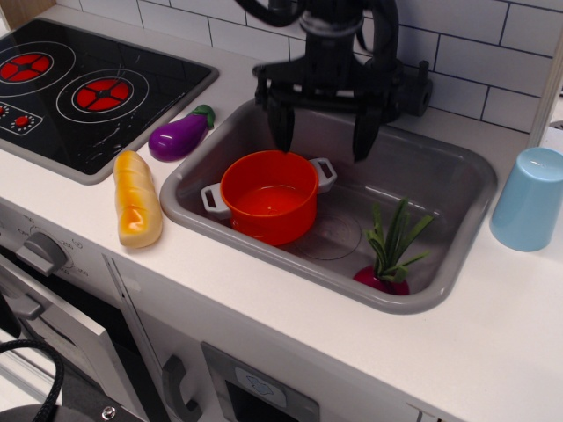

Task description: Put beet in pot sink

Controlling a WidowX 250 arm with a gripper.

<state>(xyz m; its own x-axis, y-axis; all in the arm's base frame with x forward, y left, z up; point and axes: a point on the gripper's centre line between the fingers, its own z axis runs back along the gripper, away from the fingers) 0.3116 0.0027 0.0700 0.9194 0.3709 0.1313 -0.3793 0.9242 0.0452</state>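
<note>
The beet (383, 280) stands in the sink's front right corner, its magenta root low against the wall and its green leaves (393, 237) upright. The orange-red pot (268, 195) with two grey handles sits empty in the left part of the grey sink (457, 171). My black gripper (322, 141) hangs open and empty above the sink's back, just behind and to the right of the pot, its two fingers wide apart. It is well back and left of the beet.
A purple eggplant (179, 135) and a yellow bread loaf (137, 197) lie on the counter left of the sink. A light blue cup (530, 199) stands to the right. The black stove (84, 88) is at the far left; a tiled wall stands behind.
</note>
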